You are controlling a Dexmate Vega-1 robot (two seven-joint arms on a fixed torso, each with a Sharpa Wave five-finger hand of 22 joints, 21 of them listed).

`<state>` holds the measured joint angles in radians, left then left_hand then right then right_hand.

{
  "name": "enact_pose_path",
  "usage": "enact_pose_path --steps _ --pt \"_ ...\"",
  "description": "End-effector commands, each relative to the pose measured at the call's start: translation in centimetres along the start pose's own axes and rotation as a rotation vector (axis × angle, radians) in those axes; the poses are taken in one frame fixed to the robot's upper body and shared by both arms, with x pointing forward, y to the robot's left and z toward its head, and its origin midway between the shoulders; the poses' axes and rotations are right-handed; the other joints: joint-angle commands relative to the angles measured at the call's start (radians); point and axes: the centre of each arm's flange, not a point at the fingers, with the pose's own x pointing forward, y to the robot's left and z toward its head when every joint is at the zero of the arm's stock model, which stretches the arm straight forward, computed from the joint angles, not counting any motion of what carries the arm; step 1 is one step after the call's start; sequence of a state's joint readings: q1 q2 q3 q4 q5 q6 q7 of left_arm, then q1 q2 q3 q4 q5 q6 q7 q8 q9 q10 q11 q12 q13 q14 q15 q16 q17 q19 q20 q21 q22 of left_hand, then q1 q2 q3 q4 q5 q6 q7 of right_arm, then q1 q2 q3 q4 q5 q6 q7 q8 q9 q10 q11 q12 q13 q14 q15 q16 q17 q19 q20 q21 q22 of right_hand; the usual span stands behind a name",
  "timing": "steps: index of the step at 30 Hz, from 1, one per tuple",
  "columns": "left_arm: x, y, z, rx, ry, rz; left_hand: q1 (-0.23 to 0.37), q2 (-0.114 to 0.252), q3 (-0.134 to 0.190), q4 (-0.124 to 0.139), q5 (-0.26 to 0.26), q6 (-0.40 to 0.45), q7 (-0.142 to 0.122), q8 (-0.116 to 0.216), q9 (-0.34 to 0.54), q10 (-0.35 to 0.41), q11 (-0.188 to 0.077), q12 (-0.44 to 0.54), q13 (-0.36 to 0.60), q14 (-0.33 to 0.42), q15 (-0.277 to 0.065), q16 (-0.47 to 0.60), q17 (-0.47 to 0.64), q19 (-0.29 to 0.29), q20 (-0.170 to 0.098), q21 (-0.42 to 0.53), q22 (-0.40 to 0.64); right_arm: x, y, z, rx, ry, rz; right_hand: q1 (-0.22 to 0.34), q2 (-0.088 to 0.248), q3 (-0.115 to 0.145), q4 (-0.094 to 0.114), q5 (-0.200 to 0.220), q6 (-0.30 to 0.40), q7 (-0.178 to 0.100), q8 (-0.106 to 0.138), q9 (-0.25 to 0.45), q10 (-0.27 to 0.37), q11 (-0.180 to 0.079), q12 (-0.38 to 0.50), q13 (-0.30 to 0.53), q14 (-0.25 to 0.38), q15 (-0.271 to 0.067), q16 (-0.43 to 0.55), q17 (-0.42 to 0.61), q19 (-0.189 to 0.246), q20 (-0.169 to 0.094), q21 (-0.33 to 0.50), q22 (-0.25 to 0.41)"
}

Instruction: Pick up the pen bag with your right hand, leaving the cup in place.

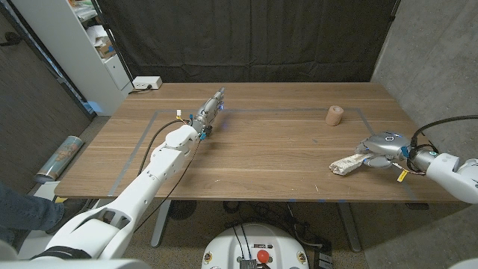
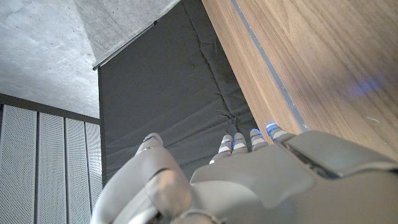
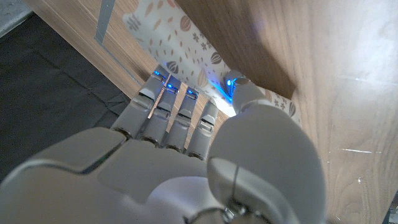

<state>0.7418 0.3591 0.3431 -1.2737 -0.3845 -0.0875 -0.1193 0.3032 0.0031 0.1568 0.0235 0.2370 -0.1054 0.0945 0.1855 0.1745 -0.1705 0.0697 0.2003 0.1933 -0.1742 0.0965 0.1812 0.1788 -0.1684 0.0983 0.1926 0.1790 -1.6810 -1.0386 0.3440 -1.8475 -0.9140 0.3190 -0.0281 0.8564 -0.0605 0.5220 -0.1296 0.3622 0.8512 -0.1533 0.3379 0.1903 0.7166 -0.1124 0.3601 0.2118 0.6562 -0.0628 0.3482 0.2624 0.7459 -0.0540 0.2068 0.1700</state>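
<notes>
Right wrist view: right robot hand (image 3: 186, 155) hides much of pen bag (image 3: 186, 59).

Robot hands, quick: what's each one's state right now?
Left robot hand: open, fingers extended, holding nothing.
Right robot hand: fingers and thumb closed on the patterned pen bag on the table.

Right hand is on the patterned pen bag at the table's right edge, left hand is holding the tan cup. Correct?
No, the left hand holds nothing; the head view shows the small tan cup standing alone, far from it. The rest stands: the right hand is on the pale patterned fabric pen bag.
</notes>
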Motion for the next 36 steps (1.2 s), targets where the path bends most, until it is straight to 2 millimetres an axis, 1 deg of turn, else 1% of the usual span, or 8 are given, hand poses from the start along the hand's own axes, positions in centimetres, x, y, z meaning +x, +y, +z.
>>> enact_pose_path --steps 1,4,8,9,13,18,31,36 --pt "0.4 0.5 0.1 0.000 0.001 -0.008 -0.003 0.011 -0.002 0.002 -0.001 -0.006 -0.006 0.003 0.006 -0.016 -0.001 0.009 0.001 -0.074 0.004 0.007 0.006 -0.074 0.007 0.004 0.002 -0.7 -0.7 -0.1 0.021 0.014 -0.015 0.000 0.009 0.012 -0.001 -0.004 0.011 0.005 0.002 0.004 0.014 0.004 0.004 0.001 0.011 -0.100 0.004 0.005 0.002 -0.004 0.000 0.003" --pt "0.6 0.5 0.4 -0.001 -0.006 -0.010 -0.003 0.011 -0.002 0.002 -0.001 -0.005 -0.006 0.003 0.006 -0.016 0.000 0.009 0.001 -0.074 0.004 0.007 0.006 -0.075 0.007 0.003 0.002 -0.8 -0.9 -0.2 0.025 0.018 -0.023 0.001 0.009 0.013 -0.001 -0.006 0.015 0.007 0.002 0.004 0.015 0.002 0.002 0.000 0.016 -0.103 0.004 0.006 0.002 -0.003 -0.001 0.002" --pt "0.9 0.4 0.6 -0.001 -0.014 -0.012 -0.003 0.011 -0.002 0.001 -0.001 -0.005 -0.006 0.003 0.006 -0.016 0.000 0.009 0.001 -0.074 0.004 0.007 0.006 -0.075 0.007 0.004 0.002 0.3 -2.0 0.5 0.029 0.028 -0.037 0.003 0.010 0.015 -0.002 -0.007 0.021 0.006 0.003 0.003 0.021 0.006 0.002 0.000 0.017 -0.104 0.002 0.005 0.002 -0.003 -0.001 0.002" --pt "0.9 0.3 0.5 -0.004 -0.015 -0.010 -0.003 0.011 -0.002 0.001 -0.001 -0.005 -0.006 0.003 0.006 -0.016 0.000 0.009 0.001 -0.074 0.004 0.007 0.006 -0.075 0.007 0.004 0.002 0.4 -2.2 0.5 0.029 0.030 -0.040 0.003 0.011 0.016 -0.002 -0.008 0.022 0.006 0.002 0.003 0.024 -0.002 0.003 0.000 0.020 -0.103 0.002 0.006 0.002 -0.003 -0.002 0.002" --pt "1.1 0.1 0.3 -0.008 -0.013 -0.018 -0.003 0.011 -0.002 0.001 -0.001 -0.005 -0.006 0.004 0.006 -0.016 0.000 0.009 0.001 -0.074 0.004 0.007 0.006 -0.075 0.007 0.004 0.002 0.6 -2.7 0.5 0.030 0.037 -0.048 0.002 0.012 0.016 -0.002 -0.012 0.030 0.008 0.003 0.003 0.039 0.002 0.005 0.000 0.031 -0.107 0.005 0.007 0.002 -0.003 -0.002 0.002" --pt "1.2 -0.1 0.3 -0.010 -0.015 -0.021 -0.003 0.012 -0.003 0.001 -0.001 -0.005 -0.005 0.004 0.006 -0.017 0.000 0.009 0.001 -0.074 0.004 0.007 0.006 -0.075 0.006 0.004 0.002 0.2 -3.2 0.3 0.026 0.046 -0.055 0.005 0.014 0.016 -0.002 -0.016 0.044 0.009 0.005 0.003 0.063 0.006 0.011 -0.001 0.042 -0.111 0.008 0.010 0.007 -0.006 -0.001 0.002" --pt "0.7 -0.3 0.2 -0.019 -0.020 -0.014 -0.003 0.013 -0.004 0.000 -0.002 -0.005 -0.006 0.003 0.006 -0.015 -0.001 0.010 0.001 -0.074 0.004 0.007 0.006 -0.075 0.007 0.004 0.002 -1.3 -5.0 0.1 0.026 0.053 -0.083 0.008 0.016 0.016 -0.004 -0.022 0.060 0.013 0.007 0.003 0.068 0.001 0.006 -0.002 0.044 -0.111 0.006 0.014 0.010 -0.008 -0.002 0.002" --pt "0.5 -0.3 0.5 -0.015 -0.029 -0.014 -0.003 0.013 -0.004 0.000 -0.002 -0.005 -0.006 0.004 0.006 -0.016 -0.004 0.010 0.001 -0.074 0.004 0.007 0.006 -0.076 0.007 0.004 0.002 -1.6 -5.5 0.0 0.025 0.053 -0.091 0.007 0.017 0.015 -0.003 -0.025 0.061 0.015 0.006 0.003 0.070 0.006 0.005 -0.003 0.046 -0.111 0.007 0.017 0.010 -0.008 -0.002 0.002"
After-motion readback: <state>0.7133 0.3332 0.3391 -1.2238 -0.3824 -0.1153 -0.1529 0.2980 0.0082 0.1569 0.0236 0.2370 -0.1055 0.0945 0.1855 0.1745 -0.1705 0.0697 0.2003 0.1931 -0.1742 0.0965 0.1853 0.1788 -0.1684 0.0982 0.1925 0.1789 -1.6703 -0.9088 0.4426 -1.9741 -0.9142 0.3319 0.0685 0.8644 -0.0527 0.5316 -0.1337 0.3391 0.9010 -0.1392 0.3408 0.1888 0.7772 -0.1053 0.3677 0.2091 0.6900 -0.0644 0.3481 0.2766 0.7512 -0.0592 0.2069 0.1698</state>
